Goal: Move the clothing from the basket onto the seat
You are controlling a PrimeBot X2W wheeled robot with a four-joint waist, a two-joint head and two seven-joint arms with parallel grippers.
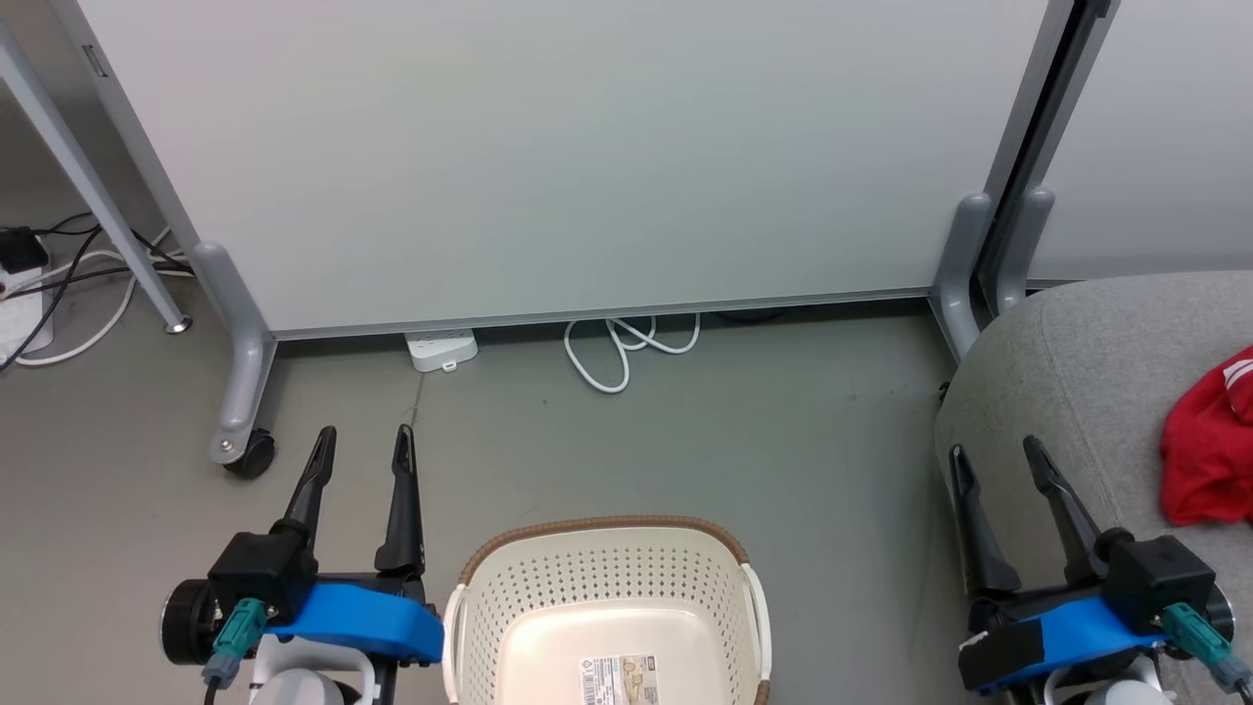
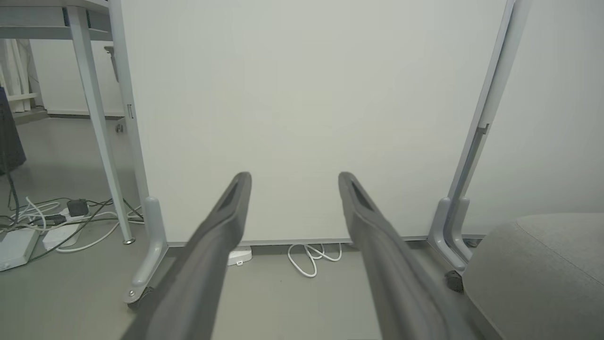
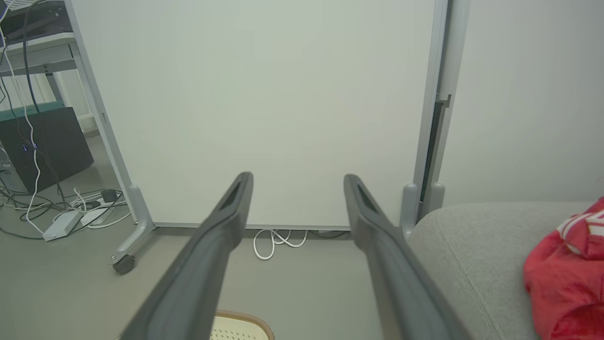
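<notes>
In the head view the left gripper (image 1: pixel 365 433) and the right gripper (image 1: pixel 995 447) both have their fingers spread and hold nothing. The cream laundry basket (image 1: pixel 607 525) stands on the floor (image 1: pixel 783 441) between them with its printed label (image 1: pixel 619 679) uncovered, and the red clothing (image 1: pixel 1209 460) lies bunched on the grey seat (image 1: pixel 1067 372), well in from its rounded corner. In the left wrist view the left fingers stand apart before a white partition panel (image 2: pixel 302 118). In the right wrist view the right fingers are apart too, and the clothing, with white stripes, rests on the seat.
</notes>
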